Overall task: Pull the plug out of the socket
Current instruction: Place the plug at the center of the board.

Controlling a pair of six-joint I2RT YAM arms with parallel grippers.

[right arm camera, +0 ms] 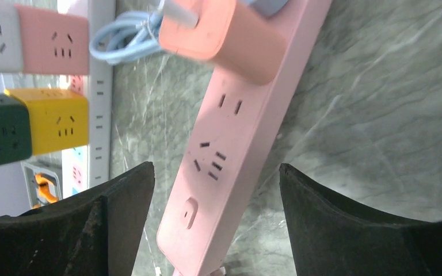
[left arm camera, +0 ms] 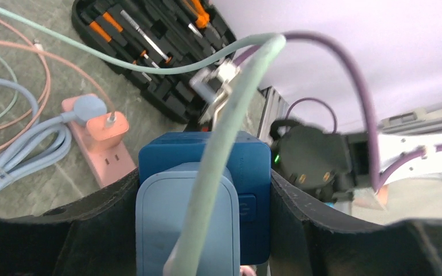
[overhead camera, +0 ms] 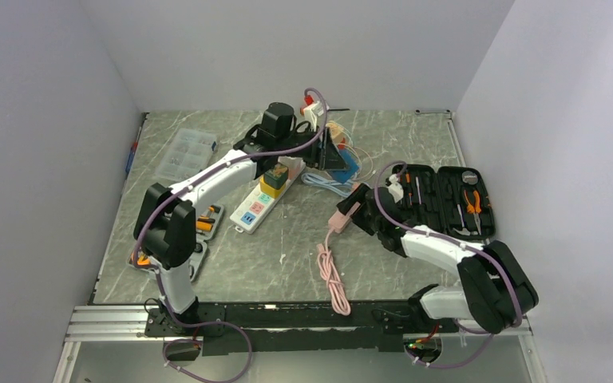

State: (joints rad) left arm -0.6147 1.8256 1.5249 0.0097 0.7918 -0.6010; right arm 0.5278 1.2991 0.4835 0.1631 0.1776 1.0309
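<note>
The left gripper (left arm camera: 202, 190) pinches a dark blue socket cube (left arm camera: 253, 167) between its fingers, a pale blue plug (left arm camera: 172, 218) seated on it, while the right gripper (right arm camera: 216, 172) stands spread, the pink power strip (right arm camera: 236, 132) lying between its fingers and a pink plug (right arm camera: 224, 34) seated just beyond the fingertips.

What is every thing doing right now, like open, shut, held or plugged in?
left gripper: shut on the blue cube socket.
blue cube socket: held between the fingers.
light blue plug: seated on the blue cube socket, not yet pulled off.
right gripper: open, over the pink power strip.
pink power strip: lying flat, pink charger plugged in.
tool case: open.
white power strip: yellow cube and green cube plugged in.
</note>
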